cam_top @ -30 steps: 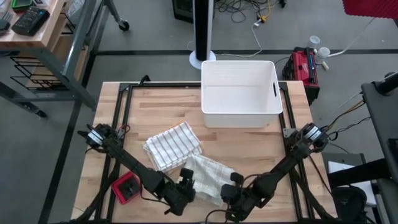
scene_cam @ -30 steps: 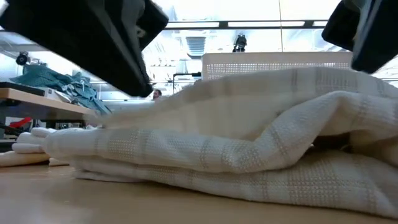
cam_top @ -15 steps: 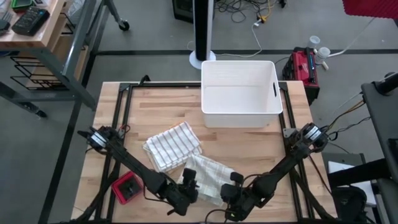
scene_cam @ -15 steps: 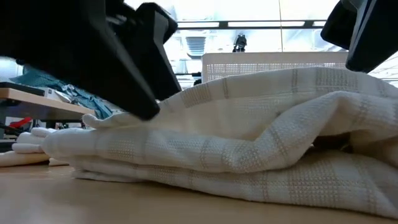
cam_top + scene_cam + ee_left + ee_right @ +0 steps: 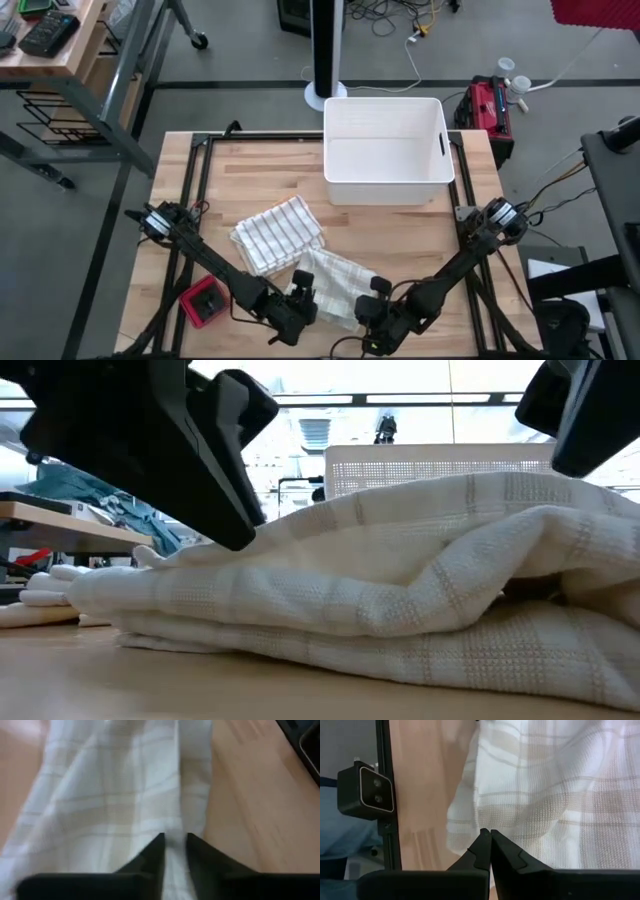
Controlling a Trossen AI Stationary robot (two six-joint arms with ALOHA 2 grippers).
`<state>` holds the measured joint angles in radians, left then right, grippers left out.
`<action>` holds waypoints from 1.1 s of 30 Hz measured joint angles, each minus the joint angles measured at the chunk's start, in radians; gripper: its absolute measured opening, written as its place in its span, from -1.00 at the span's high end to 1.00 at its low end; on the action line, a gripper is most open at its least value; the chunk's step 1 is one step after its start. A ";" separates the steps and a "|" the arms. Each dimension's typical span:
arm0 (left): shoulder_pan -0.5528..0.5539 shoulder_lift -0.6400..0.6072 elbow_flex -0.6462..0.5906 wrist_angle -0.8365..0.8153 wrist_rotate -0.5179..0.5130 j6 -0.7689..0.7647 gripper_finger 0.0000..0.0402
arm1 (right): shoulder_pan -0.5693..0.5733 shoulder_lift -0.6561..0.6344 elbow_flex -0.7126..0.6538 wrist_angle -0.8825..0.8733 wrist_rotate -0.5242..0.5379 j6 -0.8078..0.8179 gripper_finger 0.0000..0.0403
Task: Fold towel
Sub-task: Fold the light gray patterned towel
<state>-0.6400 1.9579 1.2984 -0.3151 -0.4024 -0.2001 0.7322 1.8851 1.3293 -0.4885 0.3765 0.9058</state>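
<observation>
A gray floor (image 5: 250,50) is lying around the wooden table (image 5: 260,175). Cables (image 5: 400,20) are curling there. Long lights (image 5: 420,399) are shining overhead.
</observation>
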 joint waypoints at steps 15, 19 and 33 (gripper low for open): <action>-0.020 -0.043 0.000 -0.243 -0.130 -0.072 1.00 | -0.001 0.000 0.000 0.000 0.021 0.003 1.00; -0.053 -0.117 0.000 -0.358 -0.137 -0.130 1.00 | -0.003 0.000 0.000 0.000 0.026 0.003 1.00; -0.111 -0.173 -0.147 -0.468 -0.054 -0.368 1.00 | -0.015 0.000 0.000 0.001 0.053 0.000 1.00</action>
<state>-0.7512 1.7848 1.1510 -0.7834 -0.4568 -0.5677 0.7170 1.8851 1.3293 -0.4877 0.4297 0.9059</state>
